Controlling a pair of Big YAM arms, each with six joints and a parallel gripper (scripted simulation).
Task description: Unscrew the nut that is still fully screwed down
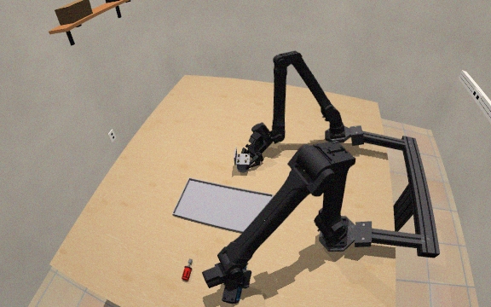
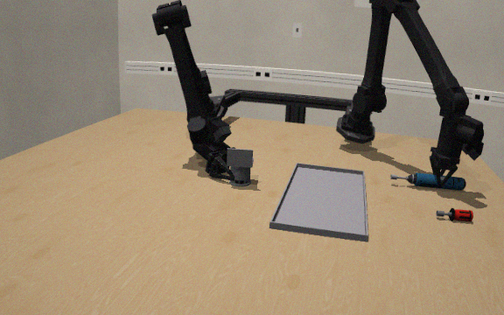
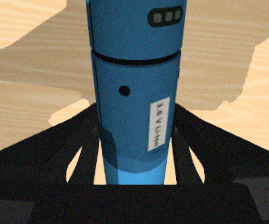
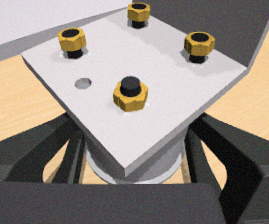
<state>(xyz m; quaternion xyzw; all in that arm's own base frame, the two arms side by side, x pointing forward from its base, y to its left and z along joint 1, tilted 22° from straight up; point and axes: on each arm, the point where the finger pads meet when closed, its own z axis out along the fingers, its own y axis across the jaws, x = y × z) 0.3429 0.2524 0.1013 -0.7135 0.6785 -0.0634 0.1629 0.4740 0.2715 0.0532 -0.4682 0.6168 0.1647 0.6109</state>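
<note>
The low nut [image 4: 130, 97] sits down against the bracket [image 1: 242, 159] [image 2: 240, 157] [image 4: 160, 105] at six o'clock in the right wrist view, its stud poking through; three raised nuts stand near their stud tops at ten, twelve and two, and a bare hole shows at nine. The joint module [image 1: 242, 168] [image 2: 241, 176] [image 4: 155, 167] stands upright on the table, bracket on top; the right gripper [image 1: 246, 164] [image 2: 229, 177] [image 4: 134, 113] is pinching its round body from both sides.

Seen from the exterior, the tray [image 1: 216, 224] [image 2: 319, 232] lies toward four o'clock from the module; well apart at three o'clock is the electric nut driver [image 1: 239, 294] [image 2: 427, 180] [image 3: 135, 95], level, nose toward nine; the left gripper [image 1: 236, 290] [image 2: 444, 179] [image 3: 135, 112] is pinching its blue barrel; the short red driver [image 1: 187, 273] [image 2: 462, 215] lies near it, toward five o'clock.
</note>
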